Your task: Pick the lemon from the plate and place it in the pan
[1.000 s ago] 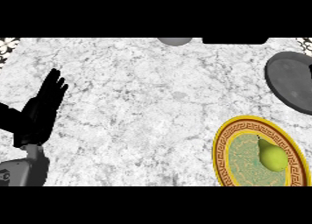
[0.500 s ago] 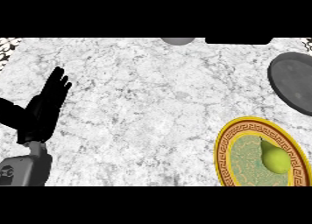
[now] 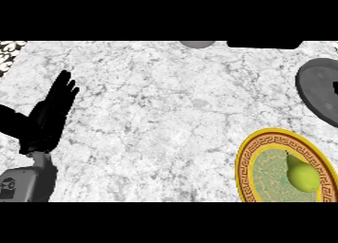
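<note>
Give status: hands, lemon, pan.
Left hand open, resting at left edge. Right hand partly in view at right edge. Lemon in right hand. Pan far right; nothing between them.

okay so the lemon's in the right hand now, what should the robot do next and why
Probably open the right hand, only partly in view, and release the lemon into the pan. It is held at the far right edge, with the grey pan just beneath it. The left hand rests open at the far left, poorly placed for it.
</note>
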`<move>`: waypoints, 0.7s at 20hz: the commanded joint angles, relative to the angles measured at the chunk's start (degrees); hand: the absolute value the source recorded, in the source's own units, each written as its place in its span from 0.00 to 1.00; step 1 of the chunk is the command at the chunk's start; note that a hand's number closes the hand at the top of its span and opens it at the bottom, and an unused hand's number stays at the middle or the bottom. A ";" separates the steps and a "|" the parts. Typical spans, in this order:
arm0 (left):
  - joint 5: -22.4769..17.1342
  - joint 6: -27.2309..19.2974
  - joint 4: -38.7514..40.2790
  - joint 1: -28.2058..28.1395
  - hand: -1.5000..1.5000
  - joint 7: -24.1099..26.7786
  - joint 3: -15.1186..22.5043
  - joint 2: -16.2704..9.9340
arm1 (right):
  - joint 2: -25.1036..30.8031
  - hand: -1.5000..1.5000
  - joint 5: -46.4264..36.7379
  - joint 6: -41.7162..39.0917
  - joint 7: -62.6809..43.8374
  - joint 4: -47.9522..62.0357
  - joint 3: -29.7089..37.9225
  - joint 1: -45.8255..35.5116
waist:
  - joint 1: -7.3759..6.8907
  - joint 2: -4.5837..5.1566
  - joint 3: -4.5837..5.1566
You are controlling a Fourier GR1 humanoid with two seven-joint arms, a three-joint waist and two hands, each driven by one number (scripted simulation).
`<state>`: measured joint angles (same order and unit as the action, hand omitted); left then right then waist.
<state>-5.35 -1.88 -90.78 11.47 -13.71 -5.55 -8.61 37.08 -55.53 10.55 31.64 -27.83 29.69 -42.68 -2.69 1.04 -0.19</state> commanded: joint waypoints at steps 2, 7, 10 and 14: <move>-0.51 0.59 -0.20 0.38 0.50 -0.32 1.03 0.93 | 3.63 1.00 -1.88 -0.26 -2.89 10.41 0.48 -3.25 | -1.25 0.61 -0.11; 0.76 -1.31 0.02 2.95 0.50 -1.19 1.11 1.30 | 4.31 0.00 -0.51 -4.24 -6.36 15.91 2.28 -3.81 | -1.36 0.88 -0.21; -0.07 0.05 1.55 2.27 0.50 0.38 0.02 0.40 | 3.08 0.00 -0.14 -4.26 -2.07 17.51 2.31 -1.94 | -0.88 0.78 -0.20; 0.60 -0.63 -0.05 0.84 0.50 -0.51 0.89 0.99 | 4.67 0.00 5.87 -5.92 2.72 17.46 7.99 -3.06 | -0.80 0.52 -0.29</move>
<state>-4.85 -2.24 -90.35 12.90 -13.90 -4.80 -7.87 41.48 -53.53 5.63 30.69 -11.53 34.01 -45.81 -3.60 1.65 -0.41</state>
